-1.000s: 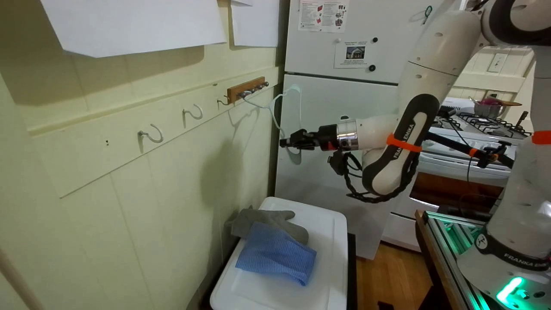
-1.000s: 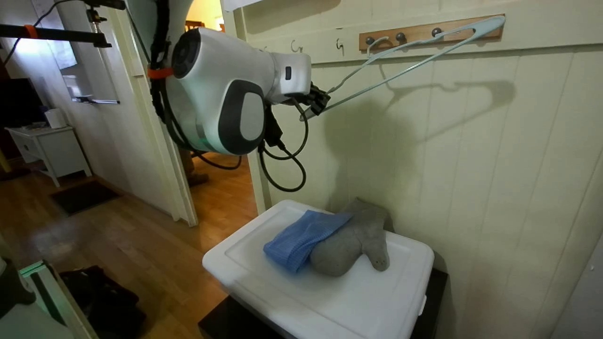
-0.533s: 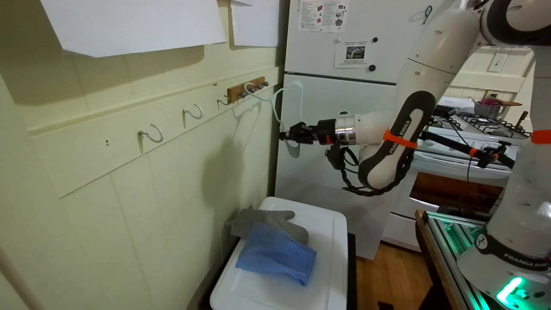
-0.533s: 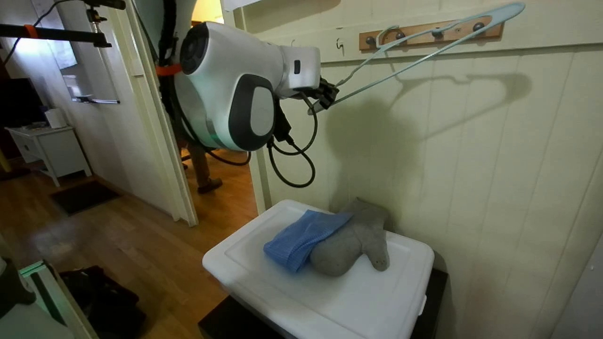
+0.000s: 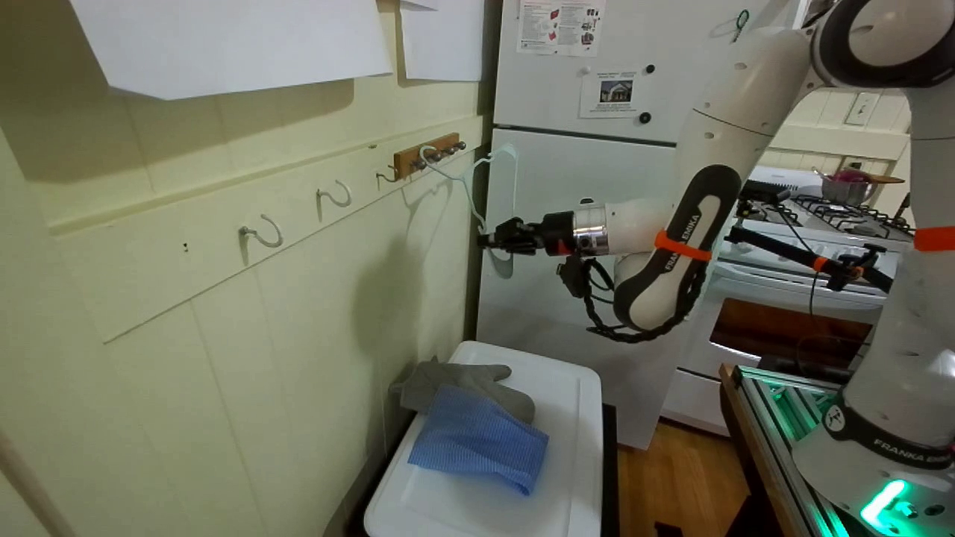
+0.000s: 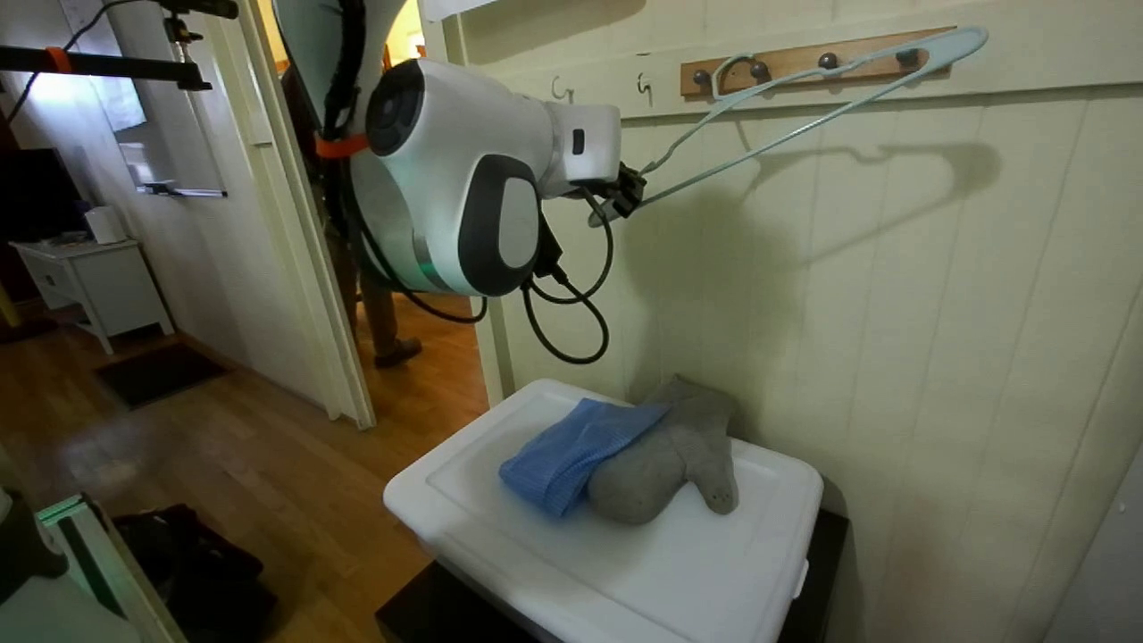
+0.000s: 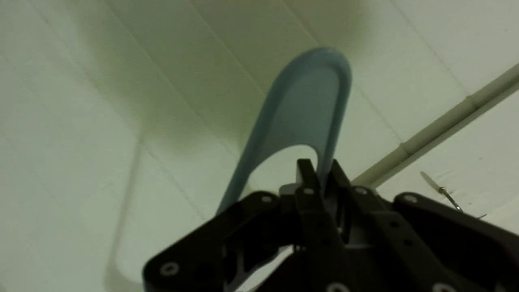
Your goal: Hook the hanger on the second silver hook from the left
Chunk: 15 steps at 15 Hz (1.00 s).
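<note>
The pale blue hanger (image 6: 963, 43) is tilted in the air in front of the wall. My gripper (image 6: 629, 190) is shut on the bar near one end. In the wrist view the hanger's rounded corner (image 7: 306, 105) sticks out past the fingertips (image 7: 318, 164), with one bar between them. The wooden rack (image 6: 795, 69) carries a row of silver knob hooks. The hanger's small curved hook (image 6: 720, 75) overlaps the rack between the first knob (image 6: 701, 78) and the second knob (image 6: 759, 70), its tip by the second. I cannot tell whether it touches. The hanger also shows in an exterior view (image 5: 477, 195).
Wall hooks (image 5: 261, 231) sit on the rail beside the rack. The fridge (image 5: 574, 313) stands behind the arm. A white lidded bin (image 6: 714, 572) below holds a blue cloth (image 6: 571, 455) and a grey mitt (image 6: 661, 464). White paper (image 5: 246, 45) hangs above the rail.
My gripper and the hanger rose and moved toward the rack's far end, then sank slightly. The hanger's hook shifted from by the first knob toward the second. The grip stayed shut.
</note>
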Each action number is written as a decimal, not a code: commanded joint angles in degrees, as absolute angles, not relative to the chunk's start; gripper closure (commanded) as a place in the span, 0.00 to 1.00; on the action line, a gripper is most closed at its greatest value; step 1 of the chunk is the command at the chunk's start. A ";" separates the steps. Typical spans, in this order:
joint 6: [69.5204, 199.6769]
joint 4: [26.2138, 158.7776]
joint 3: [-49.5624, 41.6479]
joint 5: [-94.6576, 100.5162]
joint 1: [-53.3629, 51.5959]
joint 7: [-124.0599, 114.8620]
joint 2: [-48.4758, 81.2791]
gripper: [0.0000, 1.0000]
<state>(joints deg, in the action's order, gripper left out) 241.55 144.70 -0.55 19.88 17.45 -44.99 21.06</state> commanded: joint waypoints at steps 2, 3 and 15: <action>242.35 142.24 -0.45 22.70 19.18 -47.46 22.87 0.97; 242.35 141.94 -0.44 22.94 19.46 -47.86 23.06 0.97; 241.16 136.81 0.67 24.01 20.66 -50.57 28.36 0.97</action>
